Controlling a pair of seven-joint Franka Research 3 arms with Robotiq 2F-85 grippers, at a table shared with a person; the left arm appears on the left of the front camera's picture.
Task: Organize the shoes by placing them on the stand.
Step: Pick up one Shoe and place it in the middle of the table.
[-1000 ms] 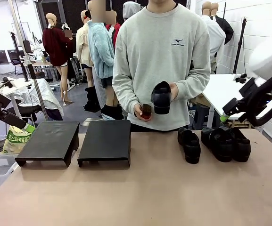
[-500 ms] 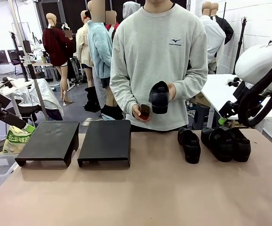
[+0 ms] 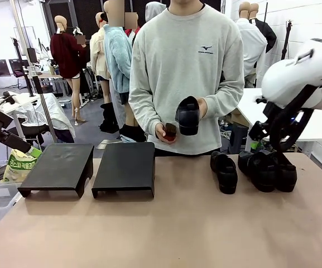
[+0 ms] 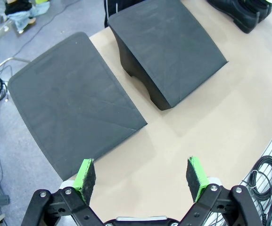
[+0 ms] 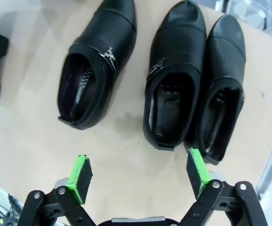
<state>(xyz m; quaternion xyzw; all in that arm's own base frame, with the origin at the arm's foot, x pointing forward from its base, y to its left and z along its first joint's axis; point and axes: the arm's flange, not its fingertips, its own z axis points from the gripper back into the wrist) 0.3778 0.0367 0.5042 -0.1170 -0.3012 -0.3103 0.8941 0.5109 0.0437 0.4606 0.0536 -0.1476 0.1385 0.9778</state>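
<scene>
The left gripper [image 4: 140,173] hangs over the tan table [image 4: 220,127] with its jaws wide apart, the green pads [image 4: 85,170] facing each other across bare tabletop. Beyond it two black sloped stands sit side by side with a narrow gap between them, the first stand [image 4: 74,110] just past one finger at the table's edge, the second stand [image 4: 168,47] farther off. Black shoes [image 4: 239,12] lie cropped at the upper right corner, and coiled cables [image 4: 267,179] show past the table's edge at lower right.

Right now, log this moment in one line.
left gripper: open | right gripper: open, over three shoes | person's hand: holds fourth shoe
</scene>
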